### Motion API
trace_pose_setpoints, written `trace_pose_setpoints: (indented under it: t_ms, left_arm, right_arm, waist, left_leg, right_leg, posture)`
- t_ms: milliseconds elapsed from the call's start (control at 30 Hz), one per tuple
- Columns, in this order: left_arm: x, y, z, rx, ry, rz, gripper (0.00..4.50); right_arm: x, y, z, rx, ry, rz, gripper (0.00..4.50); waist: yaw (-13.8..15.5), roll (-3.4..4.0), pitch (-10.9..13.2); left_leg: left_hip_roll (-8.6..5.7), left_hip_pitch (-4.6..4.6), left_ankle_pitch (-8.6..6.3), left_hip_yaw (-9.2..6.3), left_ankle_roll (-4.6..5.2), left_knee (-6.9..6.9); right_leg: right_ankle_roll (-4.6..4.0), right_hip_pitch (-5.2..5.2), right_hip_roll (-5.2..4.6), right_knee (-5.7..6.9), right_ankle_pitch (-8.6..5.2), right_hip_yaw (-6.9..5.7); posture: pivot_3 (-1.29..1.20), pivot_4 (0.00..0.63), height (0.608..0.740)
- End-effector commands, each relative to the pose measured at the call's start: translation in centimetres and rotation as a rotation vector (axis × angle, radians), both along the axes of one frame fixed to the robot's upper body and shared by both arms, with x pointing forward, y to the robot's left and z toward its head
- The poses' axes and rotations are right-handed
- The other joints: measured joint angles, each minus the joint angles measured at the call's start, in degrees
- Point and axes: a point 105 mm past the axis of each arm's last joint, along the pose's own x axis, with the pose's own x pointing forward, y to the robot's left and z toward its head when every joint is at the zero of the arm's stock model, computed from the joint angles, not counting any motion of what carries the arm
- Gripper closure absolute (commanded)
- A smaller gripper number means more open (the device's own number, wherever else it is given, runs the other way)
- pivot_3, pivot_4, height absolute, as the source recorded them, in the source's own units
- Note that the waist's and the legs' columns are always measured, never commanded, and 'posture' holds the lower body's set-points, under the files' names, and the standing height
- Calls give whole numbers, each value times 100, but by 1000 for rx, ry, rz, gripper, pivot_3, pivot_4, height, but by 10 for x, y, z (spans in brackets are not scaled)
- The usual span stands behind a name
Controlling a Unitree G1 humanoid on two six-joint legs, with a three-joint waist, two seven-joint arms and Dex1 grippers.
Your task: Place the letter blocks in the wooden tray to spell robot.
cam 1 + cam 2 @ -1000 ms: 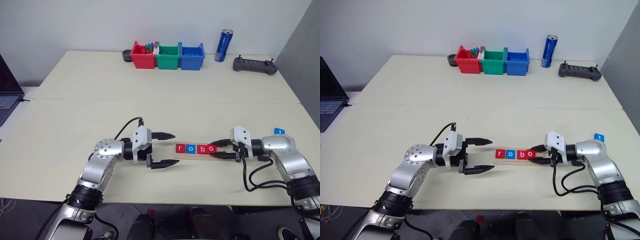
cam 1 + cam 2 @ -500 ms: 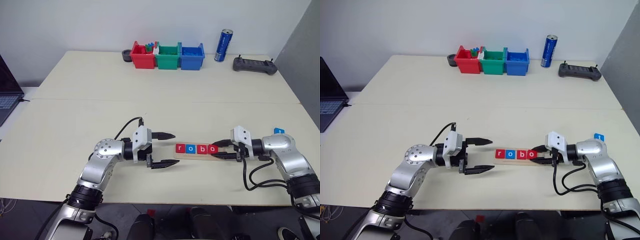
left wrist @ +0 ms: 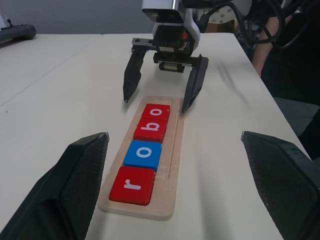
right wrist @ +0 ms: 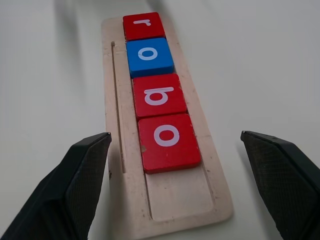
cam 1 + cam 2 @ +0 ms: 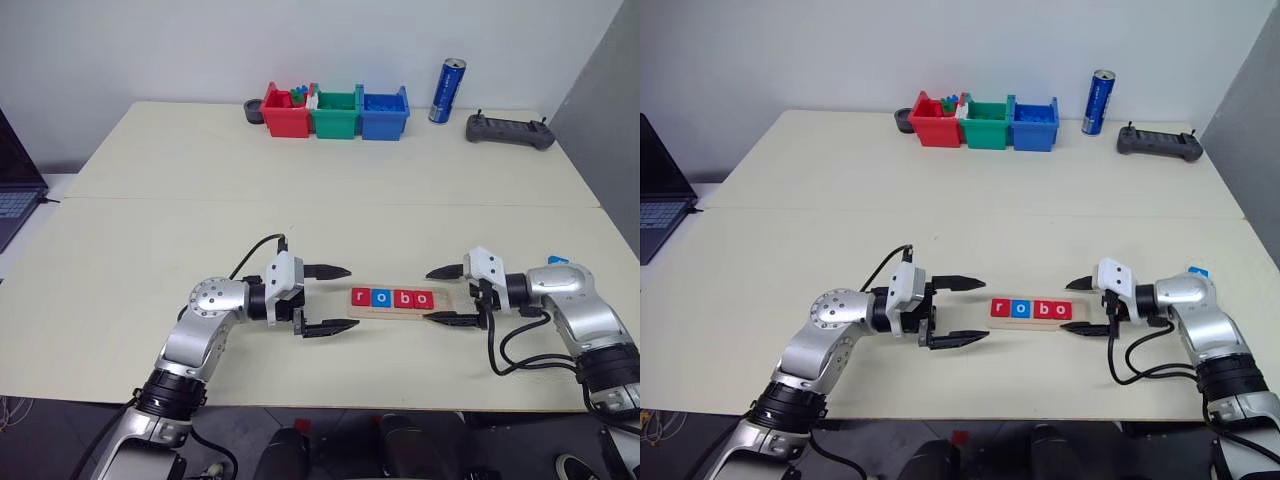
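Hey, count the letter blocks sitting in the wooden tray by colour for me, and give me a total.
Letter blocks in the wooden tray:
Red: 3, the r, the b and the second o
Blue: 1, the first o
Total: 4

A pale cream surface [image 5: 300,170], two tops joined along a seam, stands against a plain white wall [image 5: 200,45]; a grey panel [image 5: 610,110] rises at its right edge.
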Motion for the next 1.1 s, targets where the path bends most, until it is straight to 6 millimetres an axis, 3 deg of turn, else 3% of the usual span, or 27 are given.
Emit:
trace_pose_setpoints:
  t_ms: [33, 167, 300, 500, 633, 700, 767, 833, 1000, 1100]
  left_arm:
    - [0, -4, 8, -13, -38, -19, 0]
    - [-3, -4, 7, -17, -37, -21, 0]
    - [-4, -3, 5, -18, -33, -20, 0]
    - [-4, -4, 4, -20, -27, -22, 0]
    - [-4, -6, 5, -20, -27, -33, 0]
    - [-4, -5, 5, -17, -27, -39, 0]
    - [-4, -5, 5, -14, -26, -44, 0]
    - [-4, -5, 5, -10, -25, -50, 0]
    - [-4, -7, 5, -12, -26, -60, 0]
    - [-6, -7, 4, -10, -25, -64, 0]
  right_arm:
    - [3, -6, 33, 49, -80, -36, 20]
    - [5, -22, 51, 143, -123, -207, 20]
    - [5, -48, 50, 217, -159, -453, 20]
    - [13, -124, 44, 208, -446, -1165, 20]
    - [5, -146, 41, 190, -519, -1408, 20]
    - [5, -135, 40, 255, -485, -1383, 20]
    - [4, -104, 42, 283, -444, -1193, 20]
    - [-2, -85, 39, 228, -423, -1025, 20]
    - [-25, -48, 22, 131, -300, -599, 20]
    - [-35, -38, 8, 74, -211, -409, 20]
  waist:
    - [-1, 0, 0]
    - [16, 0, 0]
    - [44, 0, 0]
    - [47, 5, -3]
    - [32, 13, -8]
    - [18, 14, -8]
    - [8, 17, -9]
    - [-1, 18, -10]
    - [-2, 17, -9]
    - [-18, 16, -9]
  left_leg:
    - [0, 0, 0, 0, 0, 0]
    - [0, -2, 0, -2, 0, 0]
    - [-1, -4, 0, -3, 0, -2]
    - [-2, -1, 0, 6, 0, -2]
    - [-2, 0, 1, 10, -1, -5]
    - [-1, 0, 1, 10, -1, -6]
    - [0, 1, 0, 10, -1, -6]
    - [0, 1, 0, 10, 0, -8]
    - [-1, 1, 0, 9, 1, -6]
    - [1, 3, 0, 10, 1, -6]
  right_leg:
    - [0, 0, 0, 0, 0, 0]
    - [0, 0, 0, 0, 0, 0]
    - [0, 0, -1, -2, 0, -2]
    - [0, -2, 0, 5, 0, 8]
    - [0, -5, 1, 8, 0, 12]
    - [0, -5, 2, 7, 0, 12]
    - [0, -5, 3, 8, 0, 12]
    - [-1, -4, 5, 6, -1, 11]
    - [0, -1, 4, 2, -1, 9]
    - [0, 0, 6, 2, -1, 9]
  posture:
    - [0, 150, 740]
    - [0, 150, 740]
    - [0, 150, 740]
    - [0, 150, 740]
    - [0, 150, 740]
    - [0, 150, 740]
    - [0, 150, 740]
    - [0, 150, 740]
    - [0, 150, 740]
    - [0, 150, 740]
